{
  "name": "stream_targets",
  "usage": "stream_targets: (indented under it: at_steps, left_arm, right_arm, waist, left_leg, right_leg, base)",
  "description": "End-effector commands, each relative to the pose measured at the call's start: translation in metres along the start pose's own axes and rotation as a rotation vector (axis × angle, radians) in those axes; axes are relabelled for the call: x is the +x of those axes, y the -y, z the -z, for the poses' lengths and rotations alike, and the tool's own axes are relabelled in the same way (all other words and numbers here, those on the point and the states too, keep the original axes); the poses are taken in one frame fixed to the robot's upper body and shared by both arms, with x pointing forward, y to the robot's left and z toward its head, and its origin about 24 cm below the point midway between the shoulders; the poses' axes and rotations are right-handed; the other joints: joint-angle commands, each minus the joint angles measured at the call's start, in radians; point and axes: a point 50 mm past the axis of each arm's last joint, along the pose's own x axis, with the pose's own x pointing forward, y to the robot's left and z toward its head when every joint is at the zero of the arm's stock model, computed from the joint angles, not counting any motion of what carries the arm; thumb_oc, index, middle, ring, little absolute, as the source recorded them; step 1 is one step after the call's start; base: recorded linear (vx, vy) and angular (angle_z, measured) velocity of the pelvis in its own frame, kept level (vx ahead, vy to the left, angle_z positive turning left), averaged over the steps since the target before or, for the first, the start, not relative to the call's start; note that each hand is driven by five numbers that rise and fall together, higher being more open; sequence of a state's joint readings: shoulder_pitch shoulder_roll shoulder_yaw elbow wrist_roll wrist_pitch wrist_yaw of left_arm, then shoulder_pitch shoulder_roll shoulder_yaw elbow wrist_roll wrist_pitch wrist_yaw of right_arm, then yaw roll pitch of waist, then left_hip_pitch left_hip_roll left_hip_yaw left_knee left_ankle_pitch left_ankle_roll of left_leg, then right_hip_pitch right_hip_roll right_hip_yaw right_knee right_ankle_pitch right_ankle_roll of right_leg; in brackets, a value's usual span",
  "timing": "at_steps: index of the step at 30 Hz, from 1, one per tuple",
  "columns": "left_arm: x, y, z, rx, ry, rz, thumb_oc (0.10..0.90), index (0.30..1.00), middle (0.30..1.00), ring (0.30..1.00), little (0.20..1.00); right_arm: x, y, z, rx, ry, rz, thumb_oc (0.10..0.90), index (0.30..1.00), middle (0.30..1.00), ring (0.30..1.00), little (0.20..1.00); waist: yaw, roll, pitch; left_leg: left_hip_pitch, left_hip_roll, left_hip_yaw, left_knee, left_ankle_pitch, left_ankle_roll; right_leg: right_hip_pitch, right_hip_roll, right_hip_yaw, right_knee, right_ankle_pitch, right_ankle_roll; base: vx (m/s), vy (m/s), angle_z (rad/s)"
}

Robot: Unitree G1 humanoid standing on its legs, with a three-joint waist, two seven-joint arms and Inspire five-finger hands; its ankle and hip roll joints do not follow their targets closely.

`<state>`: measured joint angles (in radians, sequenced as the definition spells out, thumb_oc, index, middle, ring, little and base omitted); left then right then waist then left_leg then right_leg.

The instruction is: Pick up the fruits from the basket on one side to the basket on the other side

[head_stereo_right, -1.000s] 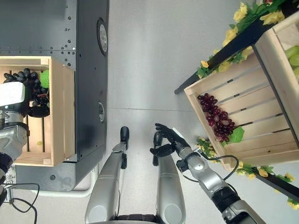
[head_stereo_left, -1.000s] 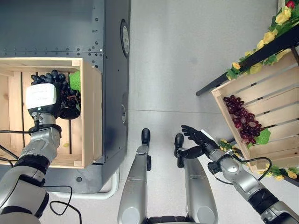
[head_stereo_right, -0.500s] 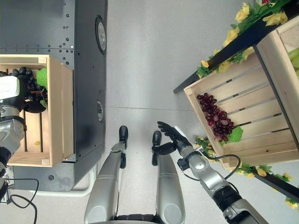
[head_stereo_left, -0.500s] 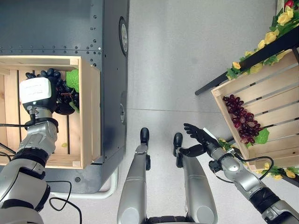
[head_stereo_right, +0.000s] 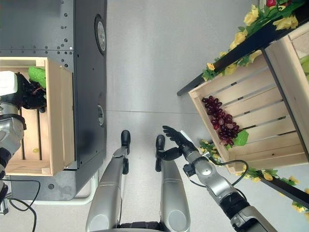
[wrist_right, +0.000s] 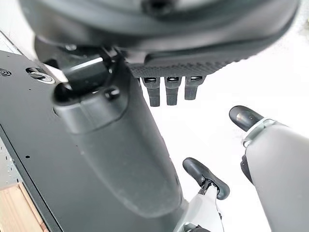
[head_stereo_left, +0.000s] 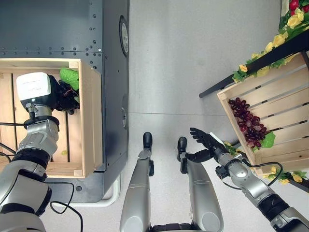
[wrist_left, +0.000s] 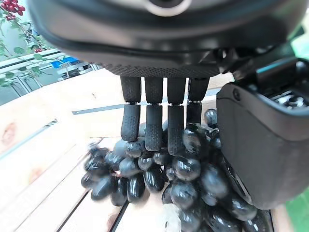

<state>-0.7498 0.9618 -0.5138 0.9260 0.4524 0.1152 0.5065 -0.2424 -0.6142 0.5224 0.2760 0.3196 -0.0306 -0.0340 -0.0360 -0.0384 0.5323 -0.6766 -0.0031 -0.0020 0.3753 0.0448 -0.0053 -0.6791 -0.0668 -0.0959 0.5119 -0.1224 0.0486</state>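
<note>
My left hand [head_stereo_left: 48, 94] sits inside the left wooden crate [head_stereo_left: 89, 121], fingers [wrist_left: 153, 128] curled down onto a bunch of black grapes [wrist_left: 164, 179] resting against the crate floor. My right hand [head_stereo_left: 205, 145] hangs relaxed and empty near the right wooden crate [head_stereo_left: 231, 118], which holds red grapes [head_stereo_left: 246, 123].

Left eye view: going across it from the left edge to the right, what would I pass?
Left hand on the black grapes → left wooden crate → dark metal cabinet → bare grey floor → right hand, fingers straight → red grapes in the right wooden crate.
</note>
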Motion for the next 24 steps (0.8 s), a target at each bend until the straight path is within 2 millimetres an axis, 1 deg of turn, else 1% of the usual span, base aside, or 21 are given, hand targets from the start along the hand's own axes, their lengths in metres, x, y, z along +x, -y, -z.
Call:
stream_targets:
  at_steps: [1,6,11,16,19,24]
  left_arm:
    - [-0.004,-0.006,0.010,0.028,0.012,-0.077,0.400,0.300,0.300,0.300,0.300]
    - [-0.009,-0.007,0.007,0.004,0.054,-0.137,0.400,0.300,0.300,0.300,0.300]
    - [-0.009,-0.013,0.007,-0.011,0.059,-0.172,0.400,0.300,0.300,0.300,0.300]
    - [-0.015,-0.010,0.012,-0.030,0.042,-0.199,0.400,0.300,0.300,0.300,0.300]
    - [-0.017,-0.016,0.018,-0.044,0.037,-0.242,0.400,0.300,0.300,0.300,0.300]
    - [-0.025,-0.017,0.027,-0.041,0.024,-0.283,0.400,0.300,0.300,0.300,0.300]
  right_arm:
    - [-0.011,-0.004,-0.016,0.018,0.132,0.033,0.800,0.900,0.900,0.900,0.900]
    - [-0.014,-0.004,-0.013,0.019,0.125,0.040,0.800,0.900,0.900,0.900,0.900]
    - [-0.016,-0.003,-0.011,0.021,0.122,0.047,0.800,0.900,0.900,0.900,0.900]
    - [-0.018,-0.004,-0.010,0.019,0.121,0.042,0.800,0.900,0.900,0.900,0.900]
    - [-0.019,-0.006,-0.009,0.020,0.121,0.046,0.800,0.900,0.900,0.900,0.900]
    - [-0.020,-0.008,-0.007,0.029,0.120,0.045,0.800,0.900,0.900,0.900,0.900]
  waist:
    - [0.014,-0.002,-0.012]
    - [0.020,0.002,-0.012]
    - [0.023,0.004,-0.012]
    - [0.028,0.010,-0.012]
    - [0.039,0.013,-0.012]
    - [0.054,0.012,-0.012]
  left_leg:
    - [0.048,-0.064,0.088,0.010,-0.094,0.031]
    - [0.062,-0.064,0.085,0.003,-0.092,0.029]
    - [0.068,-0.063,0.085,0.005,-0.096,0.031]
    - [0.077,-0.065,0.081,-0.001,-0.090,0.026]
    - [0.087,-0.062,0.077,-0.010,-0.087,0.025]
    - [0.089,-0.063,0.067,-0.012,-0.085,0.021]
  right_leg:
    - [0.055,0.069,-0.036,-0.028,0.007,-0.018]
    - [0.067,0.066,-0.038,-0.032,0.007,-0.016]
    - [0.072,0.063,-0.043,-0.023,-0.001,-0.018]
    - [0.080,0.061,-0.045,-0.025,-0.002,-0.017]
    - [0.091,0.057,-0.052,-0.027,-0.009,-0.020]
    - [0.104,0.055,-0.065,-0.032,-0.015,-0.023]
  base:
    - [0.00,0.000,0.00]
    - [0.00,0.000,0.00]
    - [0.00,0.000,0.00]
    - [0.00,0.000,0.00]
    - [0.01,-0.043,0.05]
    - [0.00,-0.046,0.09]
